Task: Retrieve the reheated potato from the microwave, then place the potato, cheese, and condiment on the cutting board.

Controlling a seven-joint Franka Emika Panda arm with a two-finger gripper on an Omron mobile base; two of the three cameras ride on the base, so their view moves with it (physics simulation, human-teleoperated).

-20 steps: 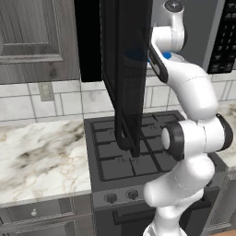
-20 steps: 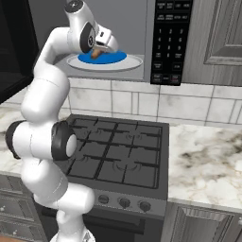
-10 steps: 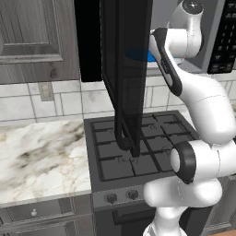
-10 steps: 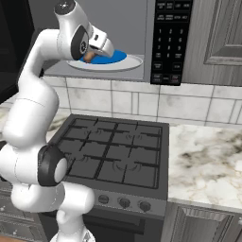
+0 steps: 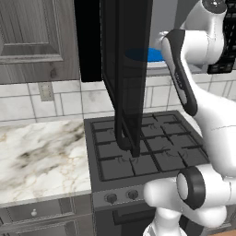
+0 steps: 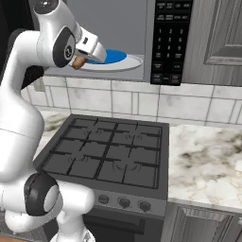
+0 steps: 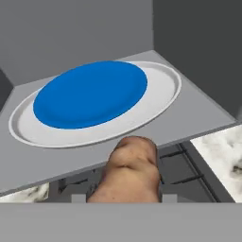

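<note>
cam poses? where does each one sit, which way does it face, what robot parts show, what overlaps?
Left base view: behind-left, looks forward-down at the stove past the microwave's open door; arm at right.
Right base view: behind-right, faces the microwave; arm at left, pincer shut on the potato.
Hand view: on the hand, looks into the cavity over the potato.
All share the blue plate.

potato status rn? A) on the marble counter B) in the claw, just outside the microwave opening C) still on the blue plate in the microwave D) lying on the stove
B: the claw is shut on the potato, in front of the microwave opening, and the blue plate inside is bare.
</note>
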